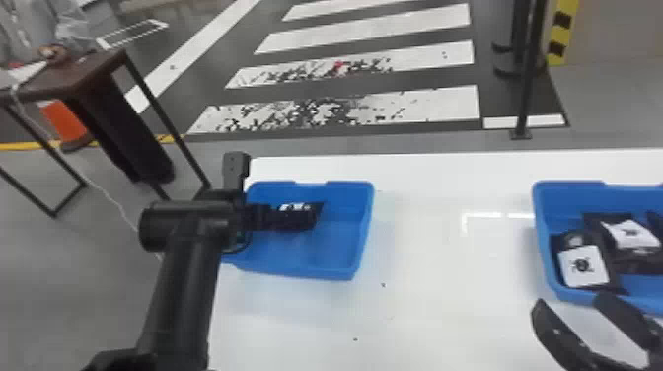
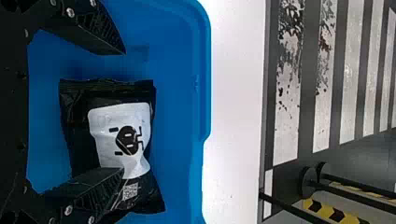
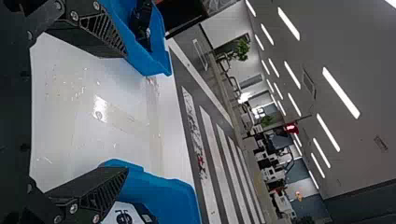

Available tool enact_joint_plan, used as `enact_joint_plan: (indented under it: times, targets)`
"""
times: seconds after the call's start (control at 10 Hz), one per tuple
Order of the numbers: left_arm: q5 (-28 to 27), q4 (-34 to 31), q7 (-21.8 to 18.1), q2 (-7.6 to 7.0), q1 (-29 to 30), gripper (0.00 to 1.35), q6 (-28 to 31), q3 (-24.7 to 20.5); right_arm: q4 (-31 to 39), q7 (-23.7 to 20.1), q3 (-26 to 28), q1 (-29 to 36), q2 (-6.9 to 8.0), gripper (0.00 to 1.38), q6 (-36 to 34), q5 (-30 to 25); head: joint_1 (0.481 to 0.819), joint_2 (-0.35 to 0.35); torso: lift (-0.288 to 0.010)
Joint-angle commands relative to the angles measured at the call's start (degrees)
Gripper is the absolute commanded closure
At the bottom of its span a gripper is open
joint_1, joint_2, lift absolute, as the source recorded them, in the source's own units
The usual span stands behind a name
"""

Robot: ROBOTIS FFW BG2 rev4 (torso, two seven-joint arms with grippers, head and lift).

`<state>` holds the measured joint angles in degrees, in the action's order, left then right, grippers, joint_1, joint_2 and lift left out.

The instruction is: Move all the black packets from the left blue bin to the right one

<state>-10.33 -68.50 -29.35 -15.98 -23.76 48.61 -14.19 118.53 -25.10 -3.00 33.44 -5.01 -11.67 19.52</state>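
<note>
White desk (image 1: 444, 256): left claw (image 2: 123, 111) wide open, empty, above packet (image 2: 116, 135) in left bin (image 1: 340, 246).
Shift right to straddle it, lower, pinch; right claw (image 1: 570, 299) wide open, empty.

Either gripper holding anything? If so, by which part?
Nothing held. Left gripper is open at the black packet in the left blue bin; right gripper open, empty.

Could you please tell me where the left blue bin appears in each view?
Head view: the left blue bin is left of centre.
Left wrist view: the bin lies behind the left gripper, with a black packet in it.
Right wrist view: the bin is at the far side of the white table.
Shared landmark: the striped floor crossing.
</note>
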Motion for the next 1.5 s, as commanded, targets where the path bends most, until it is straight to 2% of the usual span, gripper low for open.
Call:
enact_joint_plan:
  times: [0.0,0.1,0.2,0.3,0.4,0.6,0.9,1.2,1.4]
  targets:
    - [0.5,3.0,0.0,-0.02,-1.6,0.24,-1.5,0.1,-0.5,0.0,-0.2,-0.4,0.0,0.17,0.0,0.1,0.695,0.35,-0.14]
    - [2.1,4.5,0.0,0.07,-1.8,0.49,0.6,0.1,-0.8,-0.1,-0.2,-0.4,0.09,0.17,-0.1,0.4,0.695,0.35,-0.14]
    - [2.9,4.6,0.1,0.16,-1.4,0.88,1.0,-0.1,-0.8,-0.1,-0.2,-0.4,0.0,0.17,-0.1,0.6,0.695,0.35,-0.14]
    - [3.0,4.6,0.1,0.6,-0.4,1.14,0.7,-0.9,-0.9,-0.1,-0.2,-0.3,0.0,0.17,-0.1,1.2,0.695,0.35,-0.14]
    - [3.8,4.6,-0.4,0.6,0.1,1.21,0.0,-1.0,-0.8,-0.2,-0.2,-0.3,0.0,0.17,-0.4,1.2,0.695,0.35,-0.14]
    - [5.8,4.0,-2.9,0.42,2.1,1.21,-5.0,-1.1,-0.5,-0.5,-0.1,-0.1,0.0,0.17,-0.4,1.2,0.695,0.35,-0.14]
    - [15.7,-11.9,-4.6,0.42,11.8,1.21,-6.3,-1.2,0.1,-0.6,-0.1,-0.1,-0.18,0.17,-0.6,1.4,0.695,0.334,-0.14]
    - [25.5,-29.2,-6.3,2.18,22.8,1.21,-9.7,-0.7,1.3,-2.3,-0.1,-1.5,-0.35,0.17,-2.3,1.8,0.695,0.288,-0.14]
    - [29.8,-36.2,-7.0,3.06,26.8,1.21,-11.1,2.1,1.5,-3.5,-0.1,-3.5,-0.35,0.17,-3.9,3.2,0.695,0.233,-0.14]
